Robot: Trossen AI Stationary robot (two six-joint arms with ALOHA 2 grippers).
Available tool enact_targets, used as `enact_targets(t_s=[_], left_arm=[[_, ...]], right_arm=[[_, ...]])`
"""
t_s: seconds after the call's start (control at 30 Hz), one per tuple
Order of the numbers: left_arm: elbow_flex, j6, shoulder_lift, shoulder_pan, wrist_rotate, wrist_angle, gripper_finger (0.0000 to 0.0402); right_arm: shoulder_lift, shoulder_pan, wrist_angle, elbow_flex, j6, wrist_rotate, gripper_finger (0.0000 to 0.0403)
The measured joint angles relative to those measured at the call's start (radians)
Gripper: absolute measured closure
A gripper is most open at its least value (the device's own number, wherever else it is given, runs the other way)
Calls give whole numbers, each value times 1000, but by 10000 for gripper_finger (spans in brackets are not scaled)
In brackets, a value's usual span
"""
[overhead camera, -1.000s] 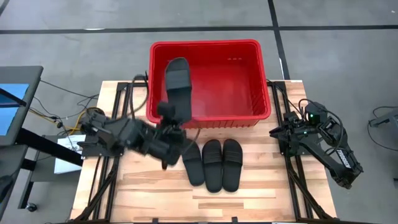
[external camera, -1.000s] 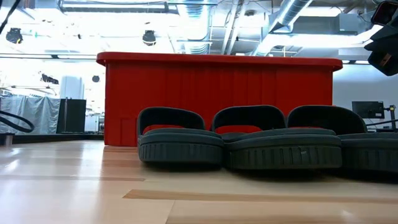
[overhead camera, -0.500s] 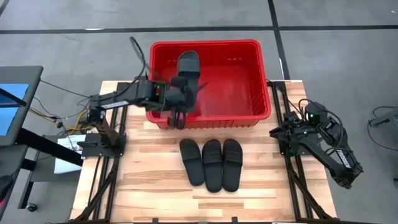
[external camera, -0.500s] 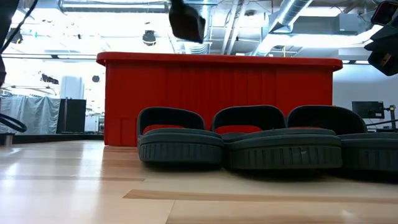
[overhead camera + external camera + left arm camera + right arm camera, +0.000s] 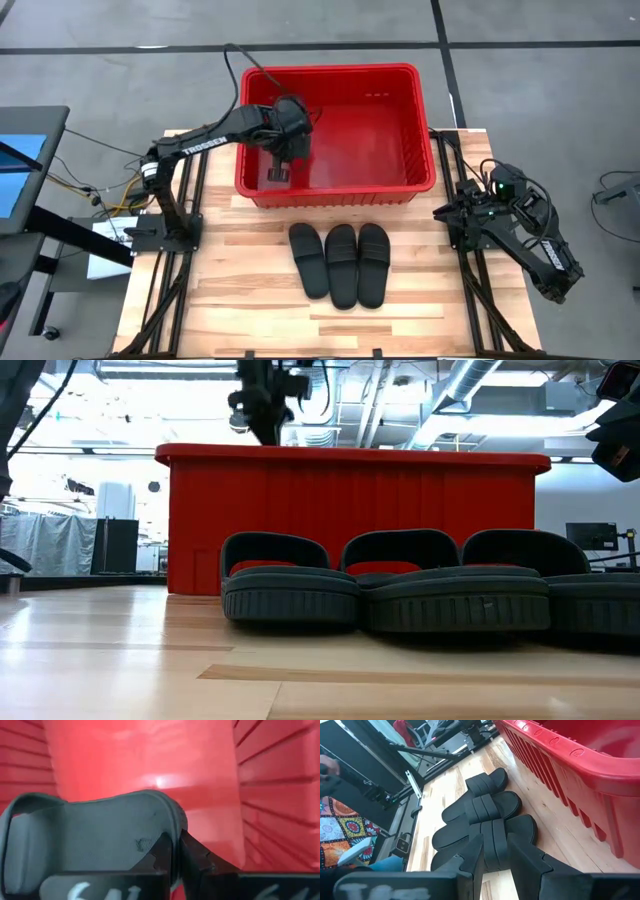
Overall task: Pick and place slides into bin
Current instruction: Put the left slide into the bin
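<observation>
My left gripper (image 5: 283, 158) points steeply down over the left part of the red bin (image 5: 340, 72) and is shut on one black slide (image 5: 100, 845). In the high view that slide (image 5: 277, 175) shows end-on below the fingers. The low view has this gripper (image 5: 262, 405) just above the bin's rim (image 5: 350, 458). Three more slides (image 5: 340, 262) lie side by side, soles down, on the wooden table in front of the bin. My right gripper (image 5: 496, 852) waits open at the table's right edge (image 5: 450, 215) and touches nothing. My left gripper pinches the slide's sole edge (image 5: 172, 837), close to one rounded end, between its two fingers. The fingers come from above, slanting steeply down. The slide hangs below them inside the bin; whether it touches the bin's floor (image 5: 150, 765) I cannot tell.
The bin stands across the table's far edge, its slotted walls (image 5: 560, 765) rising well above the slides. Bare wood (image 5: 250, 300) lies in front of and beside the row of slides. Beyond the table are arm frames, cables and grey floor.
My left gripper has swung from over the table near the bin's near left corner toward the far edge, in over the bin, tipping from a shallow slant to steeply down. The slide went with it, from lying lengthways above the bin to hanging end-on below the fingers.
</observation>
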Motion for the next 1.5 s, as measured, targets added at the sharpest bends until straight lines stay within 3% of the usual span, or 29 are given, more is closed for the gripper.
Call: enact_targets(t_s=[0.4,1.03,1.2,1.5], left_arm=[[-169,58,1,141,97,95,401],[-435,130,0,240,156,279,401],[-456,141,0,240,164,293,399],[-456,124,0,240,167,287,359]], right_arm=[[0,0,0,0,0,0,326],[0,0,0,0,0,0,326],[0,0,0,0,0,0,326],[0,0,0,0,0,0,326]])
